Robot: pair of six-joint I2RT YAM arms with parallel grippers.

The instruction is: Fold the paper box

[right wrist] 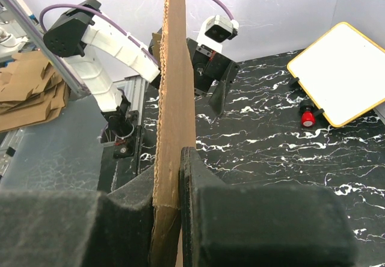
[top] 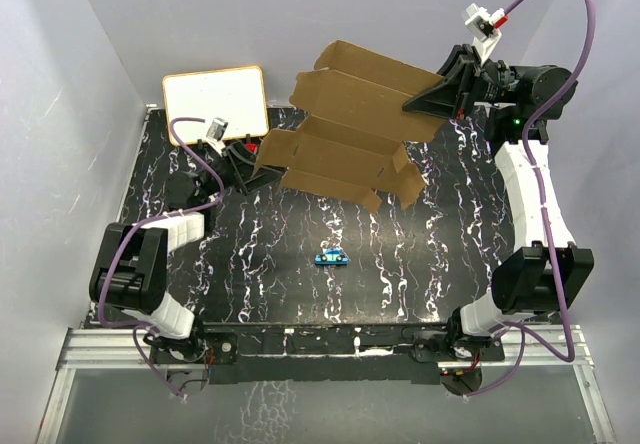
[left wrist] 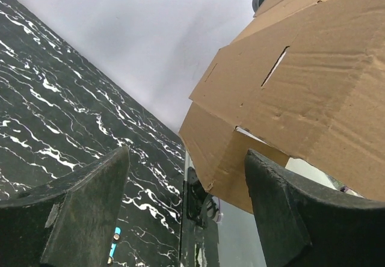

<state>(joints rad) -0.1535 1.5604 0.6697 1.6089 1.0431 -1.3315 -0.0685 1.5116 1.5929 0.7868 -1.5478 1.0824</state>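
Observation:
The paper box [top: 350,129] is a brown die-cut cardboard sheet with flaps, held tilted in the air above the back of the table. My right gripper [top: 432,99] is shut on its upper right edge. In the right wrist view the sheet [right wrist: 174,98] stands edge-on, pinched between the pads of that gripper [right wrist: 171,180]. My left gripper [top: 247,169] is at the sheet's lower left end. In the left wrist view this gripper [left wrist: 187,154] is open. A corner flap of the sheet [left wrist: 289,92] hangs between the fingers, close to the right finger [left wrist: 289,213].
A white board with a tan frame [top: 215,102] lies at the back left, with a small red object [right wrist: 308,118] beside it. A small blue object [top: 330,257] lies mid-table on the black marbled mat [top: 300,294]. Spare cardboard sheets [right wrist: 30,95] lie off the table.

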